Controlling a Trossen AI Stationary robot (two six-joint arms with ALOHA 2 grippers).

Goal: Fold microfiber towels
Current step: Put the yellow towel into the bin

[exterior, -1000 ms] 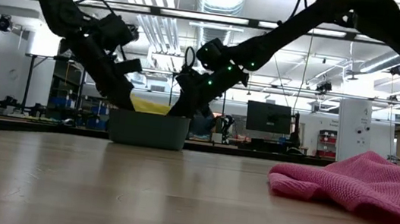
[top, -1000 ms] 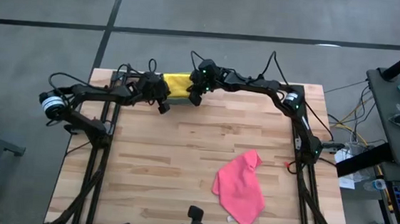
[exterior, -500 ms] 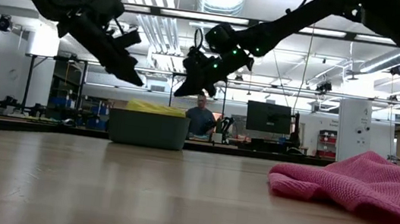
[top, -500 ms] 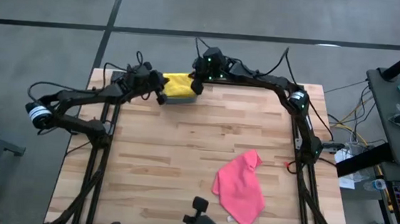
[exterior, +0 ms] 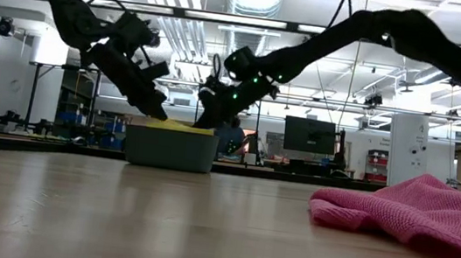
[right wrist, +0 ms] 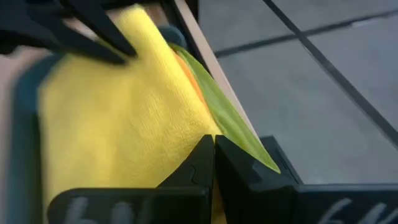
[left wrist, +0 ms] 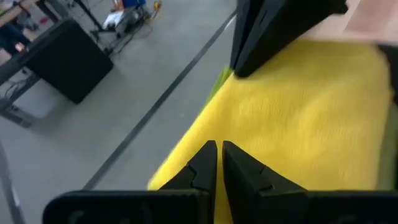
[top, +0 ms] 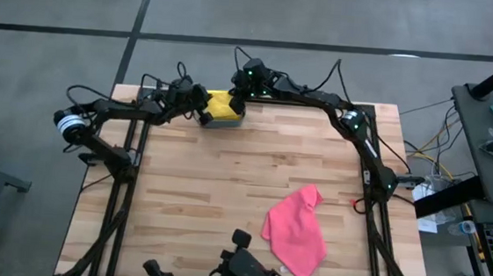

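Observation:
A yellow towel (top: pixel 221 105) (exterior: pixel 174 126) lies on top of the stack in the dark bin (exterior: pixel 171 150) at the table's far edge. A lime green towel's edge (right wrist: pixel 230 118) shows beneath it. My left gripper (top: pixel 204 115) (left wrist: pixel 217 152) is shut, its tips at the yellow towel's left edge. My right gripper (top: pixel 236 100) (right wrist: pixel 213 149) is shut at the towel's far right edge, slanting down. A pink towel (top: pixel 296 230) lies crumpled on the table near the right front. My left gripper's shut fingertips (left wrist: pixel 208 155) stand at the yellow towel's edge (left wrist: pixel 249 124), slanting down from the table's left; I cannot tell whether they touch it. My right gripper's shut fingertips (right wrist: pixel 205 155) stand at the yellow towel's far edge (right wrist: pixel 180 134), slanting down from the right; whether they touch cannot be told.
The bin's rim (top: pixel 223 125) stands at the far edge between both grippers. The pink towel (exterior: pixel 414 213) takes up the near right. Bare wooden tabletop (top: pixel 208 179) spreads across the middle and left.
Both shut grippers rose out of the bin, clear above the yellow towel, then came back down to its edges. The yellow towel stays in the bin, and the pink towel has not moved.

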